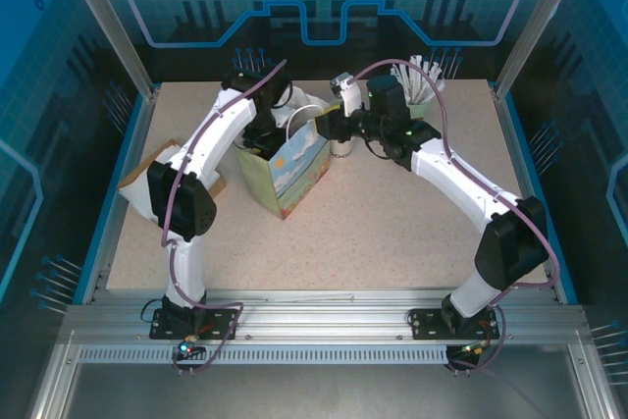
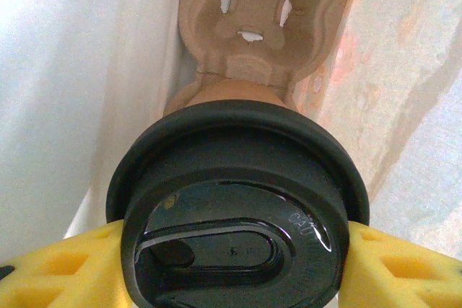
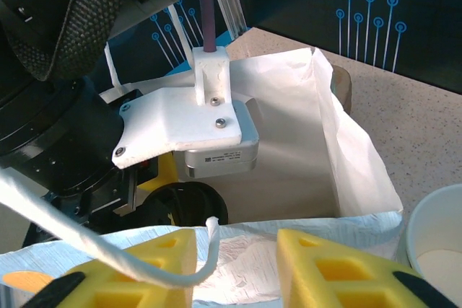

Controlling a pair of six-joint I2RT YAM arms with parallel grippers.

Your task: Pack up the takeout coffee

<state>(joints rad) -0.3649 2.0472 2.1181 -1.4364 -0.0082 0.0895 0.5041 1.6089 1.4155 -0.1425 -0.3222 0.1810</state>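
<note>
1. Left gripper (image 2: 231, 239) is closed on the takeout coffee (image 2: 231, 178). Its yellow fingers (image 2: 58, 272) press in from both sides just under the rim of the black lid (image 2: 238, 250).
2. That cup hangs inside the paper bag (image 1: 294, 169), directly above a pulp cup carrier (image 2: 253, 12) lying at the bottom, and it has not yet been seated.
3. Right gripper (image 3: 234, 268) sits at the bag's near rim with its jaws partly apart. The paper crumples between them, but I cannot tell whether they actually pinch it. A white cup (image 3: 440, 243) stands just beside the bag.
4. Handling, as a judgement:
   - The paper wall is thin and would dent under a hard squeeze.
   - The glossy lid is slick and only snapped on, so lifting by it alone risks popping it off.
   - Just below the lid, where the rolled rim stiffens the cup, is the sound place to hold it.
   - Keep the cup upright, since it may be filled.
</note>
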